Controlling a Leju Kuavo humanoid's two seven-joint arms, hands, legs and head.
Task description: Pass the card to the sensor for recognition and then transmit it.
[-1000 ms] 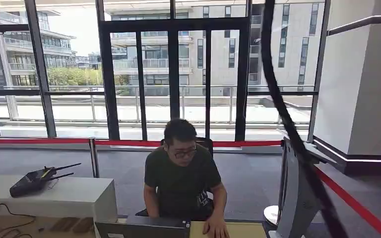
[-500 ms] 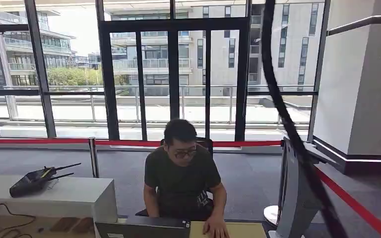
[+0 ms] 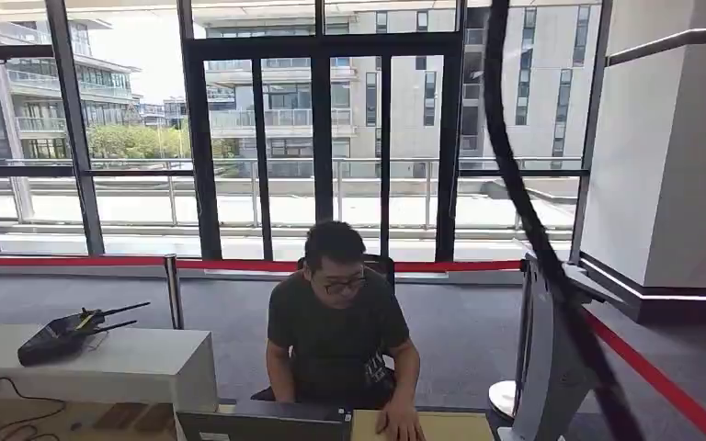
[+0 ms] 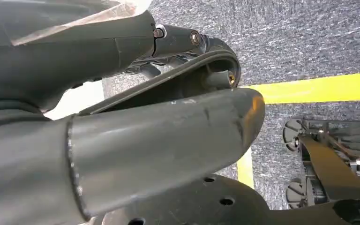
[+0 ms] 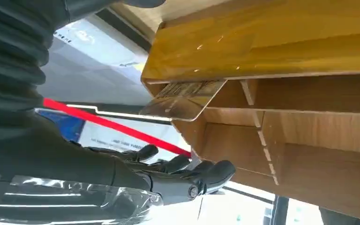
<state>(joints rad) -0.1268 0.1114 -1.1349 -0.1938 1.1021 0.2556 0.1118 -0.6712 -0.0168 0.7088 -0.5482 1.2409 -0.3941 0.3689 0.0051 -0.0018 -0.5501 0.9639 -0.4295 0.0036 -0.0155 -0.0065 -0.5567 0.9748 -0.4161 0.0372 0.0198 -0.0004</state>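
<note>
In the right wrist view a pale, glossy card (image 5: 183,100) with printed lines juts out past the edge of a yellow wooden desk top (image 5: 272,42). My right hand (image 5: 178,172) is a short way off the card, its dark fingers stretched out and apart, with nothing in them. In the left wrist view my left hand (image 4: 168,136) hangs over grey carpet, its thick grey thumb and darker fingers (image 4: 178,40) apart with nothing between them.
A person (image 3: 338,331) sits behind a desk with a laptop (image 3: 267,424), one hand on the desk top. A white counter (image 3: 101,367) at the left carries a black router (image 3: 60,335). A grey kiosk (image 3: 552,367) stands right. Red barrier belts (image 3: 662,386) and a black cable (image 3: 533,220) cross the view.
</note>
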